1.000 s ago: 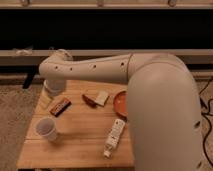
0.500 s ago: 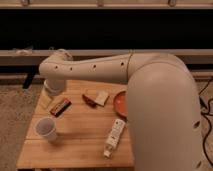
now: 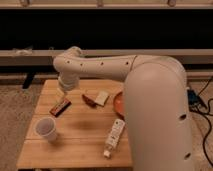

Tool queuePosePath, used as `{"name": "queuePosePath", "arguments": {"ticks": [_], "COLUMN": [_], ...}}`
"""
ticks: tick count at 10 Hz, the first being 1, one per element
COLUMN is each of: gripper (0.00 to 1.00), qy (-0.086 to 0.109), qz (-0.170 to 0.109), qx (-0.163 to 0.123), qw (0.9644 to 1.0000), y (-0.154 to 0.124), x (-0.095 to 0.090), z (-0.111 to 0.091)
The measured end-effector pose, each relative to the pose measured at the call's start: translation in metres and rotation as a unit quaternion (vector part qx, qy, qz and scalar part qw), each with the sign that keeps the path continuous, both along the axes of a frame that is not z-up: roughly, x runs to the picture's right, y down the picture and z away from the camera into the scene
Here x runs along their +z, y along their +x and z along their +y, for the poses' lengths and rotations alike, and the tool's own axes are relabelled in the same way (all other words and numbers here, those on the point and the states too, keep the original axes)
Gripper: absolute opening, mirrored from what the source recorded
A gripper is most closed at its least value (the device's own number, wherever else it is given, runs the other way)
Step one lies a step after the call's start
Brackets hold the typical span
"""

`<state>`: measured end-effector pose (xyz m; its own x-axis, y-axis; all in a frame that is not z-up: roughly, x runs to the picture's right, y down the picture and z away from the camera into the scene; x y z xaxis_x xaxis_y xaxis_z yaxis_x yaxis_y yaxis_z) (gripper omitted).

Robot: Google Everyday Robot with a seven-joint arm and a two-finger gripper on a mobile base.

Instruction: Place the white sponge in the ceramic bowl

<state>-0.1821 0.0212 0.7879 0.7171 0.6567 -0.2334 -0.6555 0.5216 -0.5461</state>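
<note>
Left of centre over the table (image 3: 75, 145), your pincer (image 3: 64, 91) hangs above a dark bar (image 3: 60, 106); clenched or not, you cannot tell. The white sponge (image 3: 103, 97) lies free beside the ceramic bowl (image 3: 119, 104), so the carry looks short.

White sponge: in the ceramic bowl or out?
Out. The small cream-white sponge block lies on the wooden table, left of the glossy orange-brown ceramic bowl. The gripper hangs over the table's far-left part, apart from it.
</note>
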Motion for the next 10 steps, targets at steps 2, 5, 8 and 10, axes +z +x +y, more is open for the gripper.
{"name": "queuePosePath", "arguments": {"ticks": [2,5,8,10], "gripper": [0.8,0.8,0.8,0.8], "qy": [-0.009,-0.017,-0.025,-0.023], "qz": [0.032,0.09,0.147,0.173], "qx": [0.006,0.01,0.025,0.033], "qw": [0.9994,0.9957,0.9886,0.984], "y": [0.036,0.091,0.129,0.142], "x": [0.032,0.089,0.143,0.161], "z": [-0.011,-0.015,-0.003,0.0]}}
